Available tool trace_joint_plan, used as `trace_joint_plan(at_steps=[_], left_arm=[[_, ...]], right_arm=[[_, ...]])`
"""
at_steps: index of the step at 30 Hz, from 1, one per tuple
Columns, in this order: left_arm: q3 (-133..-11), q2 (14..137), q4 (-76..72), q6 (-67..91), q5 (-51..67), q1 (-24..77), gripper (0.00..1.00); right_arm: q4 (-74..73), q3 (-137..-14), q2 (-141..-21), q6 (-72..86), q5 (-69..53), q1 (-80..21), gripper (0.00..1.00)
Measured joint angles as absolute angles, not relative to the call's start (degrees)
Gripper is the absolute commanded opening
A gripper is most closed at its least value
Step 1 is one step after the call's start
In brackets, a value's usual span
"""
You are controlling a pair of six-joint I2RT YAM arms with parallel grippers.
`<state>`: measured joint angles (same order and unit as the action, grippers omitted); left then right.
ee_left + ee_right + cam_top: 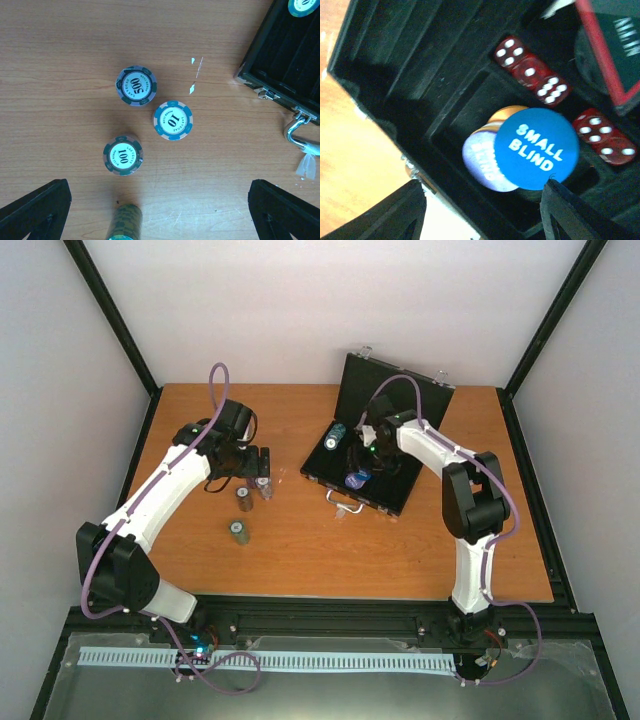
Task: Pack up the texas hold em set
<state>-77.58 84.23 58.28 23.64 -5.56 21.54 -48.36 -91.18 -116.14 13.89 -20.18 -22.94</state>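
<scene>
Surface: wooden surface (330, 550), carrying every item.
Case: flat black rectangular case (385, 498) with a silver handle (345, 502), open at the right-centre of the surface. Its lid (395, 390) is raised at the far side.
Left gripper: left gripper (159, 200), jaws spread wide and holding nothing, poised above the loose chips to the left of the case.
Loose chips: three upright poker-chip stacks stand on the surface, near one another but apart: grey-and-green "500" stack (136, 86), light-blue "10" stack (172, 120), grey "100" stack (122, 155). A green chip stack (125, 222) sits nearest the left wrist camera; its orientation is unclear.
Right gripper: right gripper (482, 200), jaws partly apart and gripping nothing, lowered into the case.
Discs: round blue "SMALL BLIND" disc (536, 148) lies in a case compartment just ahead of the fingertips, overlapping a pale violet disc (477, 160) and an orange disc (507, 112).
Dice: translucent red dice (530, 70) lie in the adjacent slots.
Triangle: red-edged dark triangle (612, 55), inside the case beside the dice.
Stowed chips: teal-rimmed chip stack (302, 6), in a case slot.
</scene>
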Motion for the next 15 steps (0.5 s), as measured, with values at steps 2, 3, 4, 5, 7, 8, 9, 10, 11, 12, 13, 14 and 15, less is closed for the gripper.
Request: trace_joint_plan(at_steps=[2,3,4,5,7,8,9,10,11,12,13,14,15], left_arm=[[-77.58,84.23,58.26,23.64,-5.56,21.54,1.00],[-77.58,84.23,58.26,23.64,-5.56,21.54,1.00],[-77.58,84.23,58.26,23.64,-5.56,21.54,1.00],[-77.58,84.23,58.26,23.62,-5.54,21.54,1.00],[-77.58,84.23,58.26,23.62,-5.54,21.54,1.00],[-77.58,84.23,58.26,23.62,-5.54,21.54,1.00],[-77.58,84.23,58.26,23.62,-5.54,21.54,1.00],[-77.58,84.23,58.26,23.62,-5.54,21.54,1.00],[-77.58,84.23,58.26,23.62,-5.54,21.54,1.00],[-77.58,84.23,58.26,23.62,-5.54,21.54,1.00],[-77.58,84.23,58.26,23.62,-5.54,21.54,1.00],[-77.58,84.23,58.26,23.59,-5.54,21.54,1.00],[-77.58,84.23,58.26,23.59,-5.54,21.54,1.00]], right_arm=[[-48.56,-91.77,-116.20,14.46,-18.17,-22.74,0.65],[-48.62,-91.96,-116.25,14.68,-17.19,-22.57,0.65],[-48.69,-92.12,-116.31,14.92,-16.25,-22.41,0.65],[-48.66,-92.16,-116.44,15.14,-15.31,-22.22,0.65],[-48.75,-92.20,-116.81,15.55,-14.02,-21.93,0.65],[-48.75,-92.23,-117.10,15.73,-13.63,-21.85,0.65],[-48.77,-92.23,-117.38,15.81,-13.32,-21.78,0.65],[-48.84,-92.23,-117.69,15.92,-13.02,-21.78,0.65],[-48.88,-92.23,-118.02,15.94,-12.82,-21.78,0.65],[-48.88,-92.23,-118.28,15.97,-12.75,-21.78,0.65],[-48.90,-92.23,-118.54,15.99,-12.71,-21.78,0.65],[-48.90,-92.23,-118.69,16.03,-12.69,-21.78,0.65],[-48.90,-92.23,-118.83,16.10,-12.64,-21.78,0.65]])
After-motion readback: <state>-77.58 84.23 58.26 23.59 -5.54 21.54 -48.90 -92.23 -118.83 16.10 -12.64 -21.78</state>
